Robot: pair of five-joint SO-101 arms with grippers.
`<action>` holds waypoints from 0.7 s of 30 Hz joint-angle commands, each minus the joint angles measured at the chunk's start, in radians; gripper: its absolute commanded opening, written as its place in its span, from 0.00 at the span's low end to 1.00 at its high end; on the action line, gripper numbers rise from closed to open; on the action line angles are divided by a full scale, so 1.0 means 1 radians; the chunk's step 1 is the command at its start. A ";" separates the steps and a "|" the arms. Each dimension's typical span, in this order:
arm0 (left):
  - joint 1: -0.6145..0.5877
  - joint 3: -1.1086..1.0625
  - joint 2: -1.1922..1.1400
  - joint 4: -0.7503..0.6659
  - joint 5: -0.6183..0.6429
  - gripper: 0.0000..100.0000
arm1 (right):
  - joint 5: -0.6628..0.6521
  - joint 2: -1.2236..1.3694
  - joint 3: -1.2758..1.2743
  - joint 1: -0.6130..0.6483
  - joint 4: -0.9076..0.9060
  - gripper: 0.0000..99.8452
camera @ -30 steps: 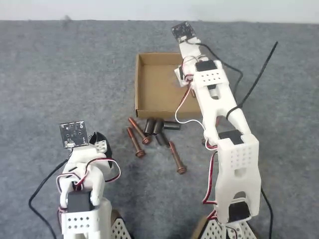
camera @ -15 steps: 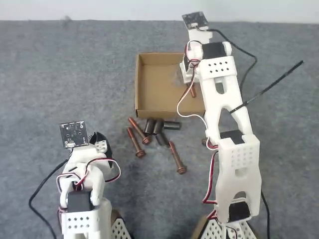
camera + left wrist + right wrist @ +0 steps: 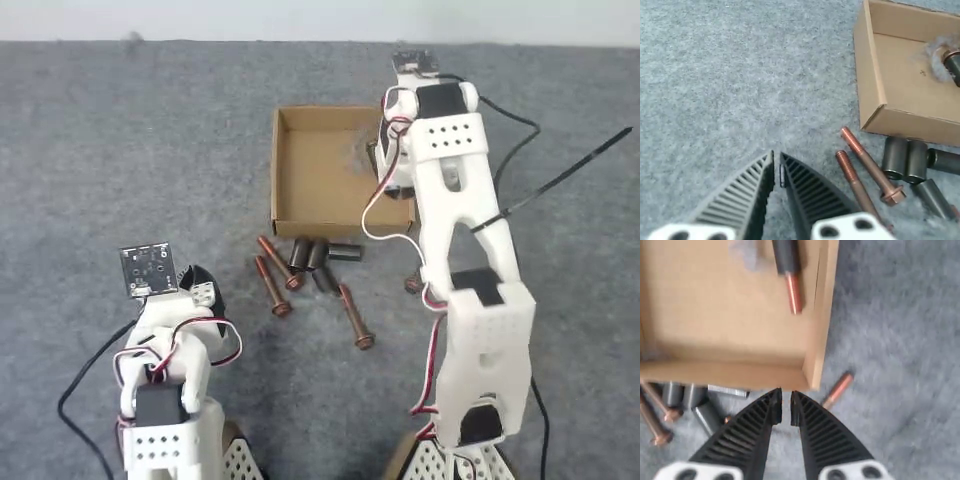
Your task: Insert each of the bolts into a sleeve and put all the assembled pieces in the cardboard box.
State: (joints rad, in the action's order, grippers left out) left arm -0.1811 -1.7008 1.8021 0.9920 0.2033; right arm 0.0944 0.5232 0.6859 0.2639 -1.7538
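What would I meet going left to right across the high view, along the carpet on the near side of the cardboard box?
left arm → two bolts lying side by side → two dark sleeves side by side → lone bolt → bolt end peeking out beside the right arm

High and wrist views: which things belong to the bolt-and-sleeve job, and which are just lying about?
Job:
cardboard box
assembled piece inside it
three loose bolts beside the sleeves
fourth bolt off the box's corner
four empty sleeves

Lying about:
grey carpet
black cable
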 commanded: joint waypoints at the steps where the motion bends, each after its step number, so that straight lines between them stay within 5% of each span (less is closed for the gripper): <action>1: -0.002 0.015 0.011 -0.023 -0.009 0.01 | 0.011 -0.183 -0.123 -0.008 -0.041 0.01; 9: -0.003 0.015 0.011 -0.023 -0.009 0.01 | -0.118 -0.384 -0.443 0.038 -0.039 0.01; 21: -0.003 0.015 0.011 -0.021 -0.009 0.01 | -0.298 -0.753 -0.853 0.277 0.008 0.01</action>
State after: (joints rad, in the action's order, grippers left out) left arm -0.1811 -1.7008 1.8021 0.9920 0.2033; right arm -0.1619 -0.1227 -0.1074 0.4956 -1.7538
